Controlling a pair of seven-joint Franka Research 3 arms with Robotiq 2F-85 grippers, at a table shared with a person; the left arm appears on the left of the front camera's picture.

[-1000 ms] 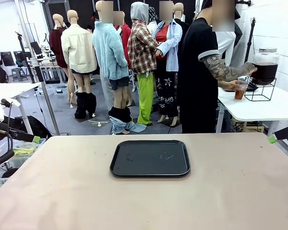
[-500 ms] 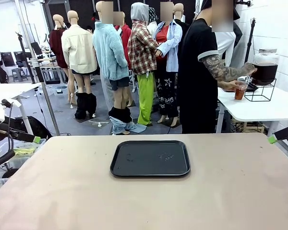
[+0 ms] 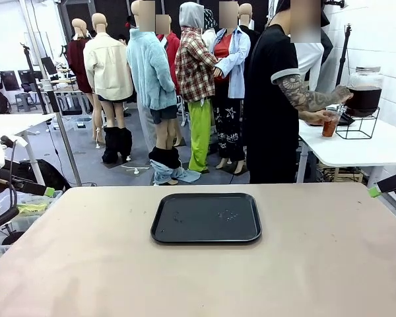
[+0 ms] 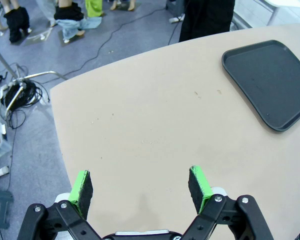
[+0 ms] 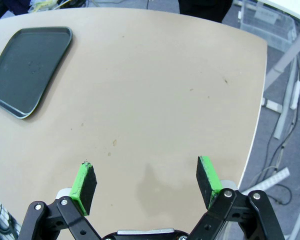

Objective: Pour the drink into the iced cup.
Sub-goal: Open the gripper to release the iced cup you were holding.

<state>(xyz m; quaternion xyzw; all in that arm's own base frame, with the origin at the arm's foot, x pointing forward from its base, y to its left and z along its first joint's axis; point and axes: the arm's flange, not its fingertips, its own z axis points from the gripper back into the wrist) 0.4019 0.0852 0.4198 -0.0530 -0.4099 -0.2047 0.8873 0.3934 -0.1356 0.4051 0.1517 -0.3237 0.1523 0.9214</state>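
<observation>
Beige surface (image 3: 198,264) under me, bare apart from a black tray (image 3: 206,218) sitting near its far middle with a few wet specks on it. No cup on it yet. The drink (image 3: 329,127), reddish-brown, is in a clear cup held by a person at a white side table (image 3: 356,150) well behind my surface, off to my right, beside a glass dispenser (image 3: 365,92) on a wire stand.

Best move for now, I judge: wait, keep both arms back off the tray so cups can be set down freely, and plan a slow upright grasp once the drink arrives.

My left hand (image 4: 140,187) hovers over the near left corner of the surface, fingers spread wide, nothing between the green pads (image 4: 82,186). My right hand (image 5: 146,181) hangs likewise over the right side, wide open and empty, tray well off toward its upper left.
</observation>
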